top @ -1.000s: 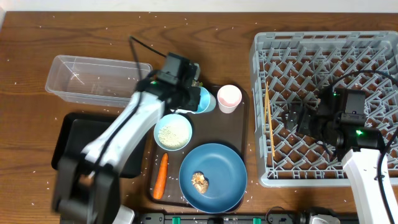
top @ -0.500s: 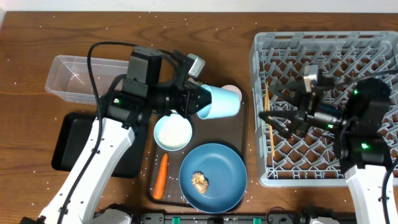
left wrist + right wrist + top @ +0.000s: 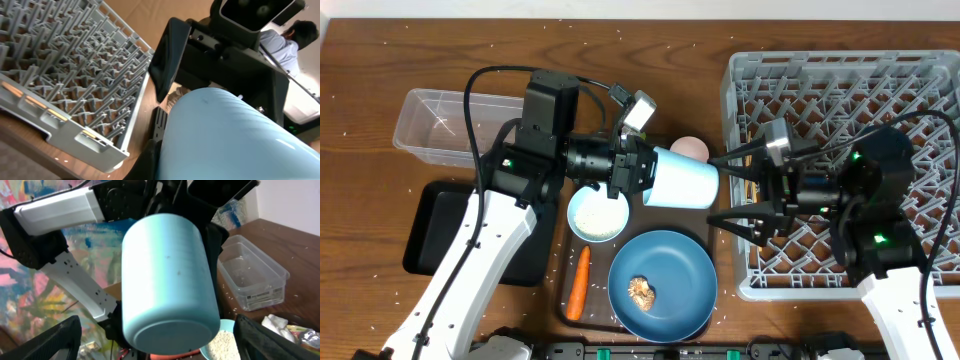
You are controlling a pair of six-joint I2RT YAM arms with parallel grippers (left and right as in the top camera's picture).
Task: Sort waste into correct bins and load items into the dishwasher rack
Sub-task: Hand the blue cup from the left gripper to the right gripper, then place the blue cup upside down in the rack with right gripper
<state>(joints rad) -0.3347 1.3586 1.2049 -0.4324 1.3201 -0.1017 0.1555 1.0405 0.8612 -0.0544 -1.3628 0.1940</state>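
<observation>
Light-blue cup (image 3: 682, 180) offered base-first for a handover at the rack's edge.

Within the last second the left gripper (image 3: 640, 170), clamped on the cup's mouth end, had lifted it off the brown serving tray (image 3: 565, 250) and laid it level. Meanwhile the right gripper (image 3: 723, 190) had come out from over the dishwasher rack (image 3: 840, 60) to meet it. Its fingers (image 3: 45, 340) stood spread wide either side of the base, apparently not yet touching and gripping nothing, so a transfer to the rack looked close. The right wrist view alone showed the closed base head-on, with crumpled white paper (image 3: 274, 322) and the clear plastic tub (image 3: 252, 275) beyond. Overhead, the paper was hidden behind the left arm. Rice bowl (image 3: 598, 213), carrot (image 3: 578, 283) and blue plate (image 3: 662, 285) lay unsorted on the tray.
</observation>
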